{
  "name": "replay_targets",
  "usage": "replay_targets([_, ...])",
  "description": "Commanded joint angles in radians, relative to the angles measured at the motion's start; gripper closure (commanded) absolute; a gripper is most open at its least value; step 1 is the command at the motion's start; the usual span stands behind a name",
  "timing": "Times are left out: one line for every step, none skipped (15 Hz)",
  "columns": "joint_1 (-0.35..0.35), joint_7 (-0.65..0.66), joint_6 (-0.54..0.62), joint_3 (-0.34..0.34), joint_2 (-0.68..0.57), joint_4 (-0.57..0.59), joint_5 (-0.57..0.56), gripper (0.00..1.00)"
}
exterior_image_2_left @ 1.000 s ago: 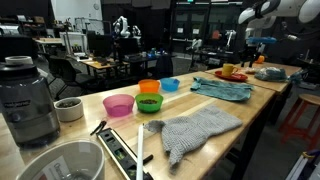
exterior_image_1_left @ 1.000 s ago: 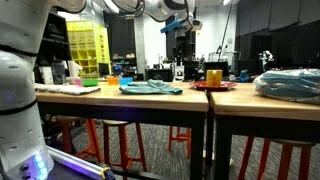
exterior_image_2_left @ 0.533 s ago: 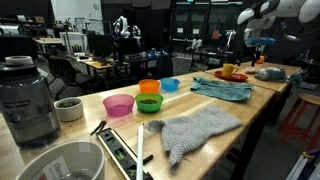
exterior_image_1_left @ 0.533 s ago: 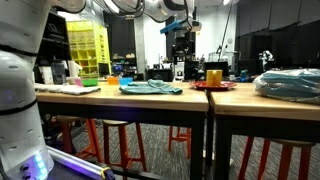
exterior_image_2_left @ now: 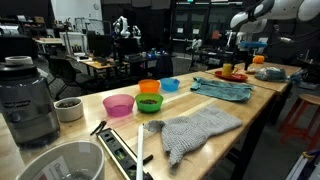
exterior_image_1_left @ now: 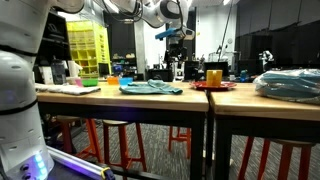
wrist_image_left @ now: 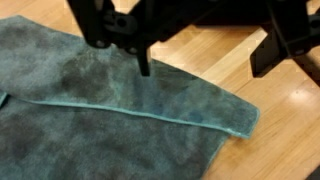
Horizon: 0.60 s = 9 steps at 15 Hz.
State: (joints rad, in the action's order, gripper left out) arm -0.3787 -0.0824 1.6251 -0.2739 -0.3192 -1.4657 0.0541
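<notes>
The claw (wrist_image_left: pixel 208 65) stands wide open, its two fingers well apart with nothing between them. Directly below it in the wrist view lies the teal cloth (wrist_image_left: pixel 110 110), spread flat on the surface (wrist_image_left: pixel 285 140). One end of the cloth tapers to a corner, with bare wood beyond it.

What has changed is the arm's place. In both exterior views it has swung a little sideways over the last second. The claw (exterior_image_1_left: pixel 177 42) now hangs high over the cloth (exterior_image_1_left: pixel 152 88) rather than over the plate. The cloth itself has not shifted. It lies at the far end of the surface near the right edge (exterior_image_2_left: pixel 224 88), past the row of bowls (exterior_image_2_left: pixel 150 96) and beside the plate.

My reading is that the cloth is free. Nothing grips or touches it, and the claw is well above it, lined up over its tapered end. Any hold on it has not yet been made.
</notes>
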Motion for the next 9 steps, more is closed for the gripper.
replay_targets([0.039,0.001,0.006,0.024,0.068,-0.087,-0.019,0.0])
replay_targets([0.052,-0.001,0.013,0.031,0.077,-0.105,-0.024,0.0])
replay_targets([0.068,-0.008,0.023,0.039,0.091,-0.128,-0.037,0.0])
replay_targets([0.082,-0.013,0.028,0.047,0.104,-0.149,-0.043,0.0])
replay_targets([0.096,-0.024,0.033,0.057,0.117,-0.17,-0.051,0.0])
replay_targets([0.112,-0.037,0.043,0.067,0.133,-0.198,-0.061,0.0])
replay_targets([0.126,-0.051,0.053,0.077,0.148,-0.224,-0.073,0.0])
replay_targets([0.141,-0.07,0.069,0.087,0.163,-0.254,-0.09,0.0])
replay_targets([0.156,-0.082,0.083,0.098,0.178,-0.284,-0.108,0.0])
